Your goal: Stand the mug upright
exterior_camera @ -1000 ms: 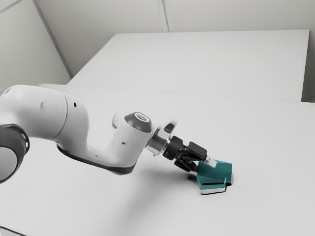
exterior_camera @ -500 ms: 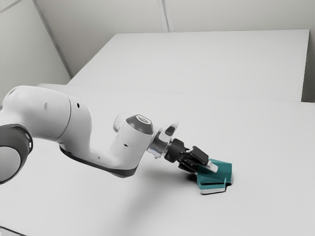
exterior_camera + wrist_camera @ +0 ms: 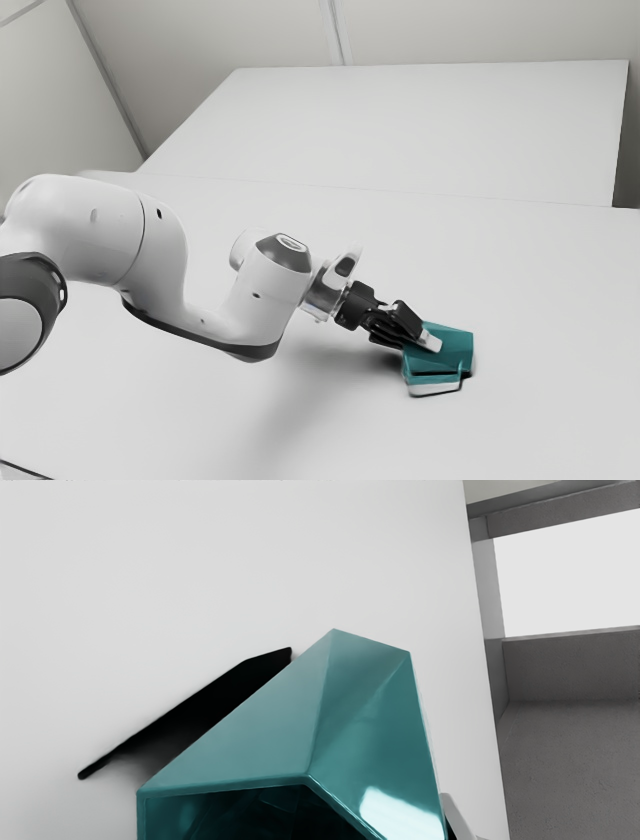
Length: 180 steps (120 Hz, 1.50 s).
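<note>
The teal, faceted mug (image 3: 448, 350) lies on its side on the white table in the exterior view, a pale strip along its lower edge. My gripper (image 3: 424, 345) reaches it from the exterior view's left, shut on the wall by the rim: the light tip of one finger rests against the outside, while the other is hidden at the mouth. In the wrist view the mug (image 3: 320, 720) has its dark opening toward my hand, and a finger of my gripper (image 3: 457, 817) shows beside its outer face.
The white table (image 3: 250, 410) extends around the mug, with a dark shadow beside it in the wrist view. Behind stands another pale surface (image 3: 430, 120) in the exterior view. Past the table edge in the wrist view is a grey wall (image 3: 570, 765) with a bright opening.
The fingers have come together from their wider stance of a second ago, and the hand has shifted slightly toward the mug. The mug has moved very slightly to the exterior view's right.
</note>
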Available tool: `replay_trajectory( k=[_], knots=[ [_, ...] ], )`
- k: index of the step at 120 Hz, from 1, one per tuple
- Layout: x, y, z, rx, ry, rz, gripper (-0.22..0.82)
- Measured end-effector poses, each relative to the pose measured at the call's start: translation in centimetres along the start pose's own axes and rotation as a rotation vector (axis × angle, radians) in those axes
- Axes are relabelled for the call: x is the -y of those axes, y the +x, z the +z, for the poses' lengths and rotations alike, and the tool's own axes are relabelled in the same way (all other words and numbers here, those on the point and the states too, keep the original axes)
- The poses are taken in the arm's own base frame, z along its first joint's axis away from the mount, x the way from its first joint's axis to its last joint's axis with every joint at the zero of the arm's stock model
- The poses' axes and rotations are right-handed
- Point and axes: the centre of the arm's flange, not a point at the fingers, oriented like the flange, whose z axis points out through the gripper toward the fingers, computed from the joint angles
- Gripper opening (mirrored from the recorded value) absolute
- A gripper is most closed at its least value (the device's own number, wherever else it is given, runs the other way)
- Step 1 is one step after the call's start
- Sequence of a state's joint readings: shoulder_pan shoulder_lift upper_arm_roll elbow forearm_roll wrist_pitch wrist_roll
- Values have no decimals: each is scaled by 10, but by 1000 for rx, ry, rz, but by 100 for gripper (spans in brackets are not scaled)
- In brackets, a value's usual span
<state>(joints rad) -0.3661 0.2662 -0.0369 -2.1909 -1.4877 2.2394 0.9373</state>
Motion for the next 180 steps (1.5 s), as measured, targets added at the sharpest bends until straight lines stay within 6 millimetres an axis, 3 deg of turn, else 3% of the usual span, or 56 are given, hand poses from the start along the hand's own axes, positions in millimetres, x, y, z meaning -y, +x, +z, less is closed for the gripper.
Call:
replay_trajectory(
  k=[24,52,77,97,110,135,155,180],
  knots=[
    [-5,1,0,-4,-2,17,-15],
    [-55,12,-24,-46,1,130,-16],
    [-116,16,-87,-13,172,375,-16],
    [-136,14,-142,95,404,508,-17],
    [-139,10,-167,174,548,528,-17],
    [-127,3,-189,305,767,478,-18],
    [-113,-1,-191,385,891,419,-18],
    [-81,0,-178,460,1002,356,-18]
  ],
)
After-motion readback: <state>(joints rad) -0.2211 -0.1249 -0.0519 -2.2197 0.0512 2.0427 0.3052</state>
